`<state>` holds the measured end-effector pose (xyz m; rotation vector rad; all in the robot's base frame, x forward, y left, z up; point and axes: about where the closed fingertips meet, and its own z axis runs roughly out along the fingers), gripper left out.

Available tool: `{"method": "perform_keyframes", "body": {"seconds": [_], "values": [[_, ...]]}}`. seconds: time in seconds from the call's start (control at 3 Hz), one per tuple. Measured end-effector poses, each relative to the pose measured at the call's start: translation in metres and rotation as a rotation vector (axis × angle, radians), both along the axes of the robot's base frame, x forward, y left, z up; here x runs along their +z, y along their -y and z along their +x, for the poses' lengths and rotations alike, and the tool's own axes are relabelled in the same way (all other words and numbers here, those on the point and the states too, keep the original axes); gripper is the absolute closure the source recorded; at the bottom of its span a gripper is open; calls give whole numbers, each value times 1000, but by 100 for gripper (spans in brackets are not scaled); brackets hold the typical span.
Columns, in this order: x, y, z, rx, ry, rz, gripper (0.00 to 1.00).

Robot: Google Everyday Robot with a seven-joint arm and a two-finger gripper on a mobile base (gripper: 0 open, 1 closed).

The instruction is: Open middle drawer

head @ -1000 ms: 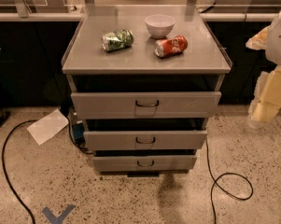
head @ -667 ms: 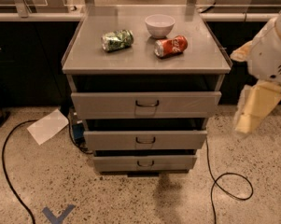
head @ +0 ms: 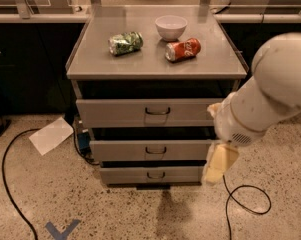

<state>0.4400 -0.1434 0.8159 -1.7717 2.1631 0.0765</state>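
Note:
The grey cart has three drawers stacked in its front. The middle drawer (head: 125, 151) lies between the top drawer (head: 115, 113) and the bottom drawer (head: 130, 175). A small dark wire handle (head: 155, 150) sits centred on it. My white arm (head: 270, 89) reaches in from the right. Its cream-coloured gripper (head: 219, 163) hangs downward in front of the right end of the middle drawer, to the right of the handle and apart from it. It covers the right ends of the middle and bottom drawer fronts.
On the cart top (head: 140, 66) lie a crushed green can (head: 125, 42), a white bowl (head: 171, 27) and a red can (head: 183, 49). On the floor are a white sheet (head: 51, 135), black cables (head: 242, 199) and a blue tape mark (head: 61, 230). Dark counters stand behind.
My arm has swung in from the right edge of the view to the left and down. The gripper now hangs in front of the cart's right side at middle drawer height. The drawers have not moved.

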Motion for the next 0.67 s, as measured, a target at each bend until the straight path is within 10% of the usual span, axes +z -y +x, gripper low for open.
{"method": "perform_keyframes", "body": {"seconds": [0.67], "values": [[-116, 9, 22, -190, 17, 82, 0]]}}
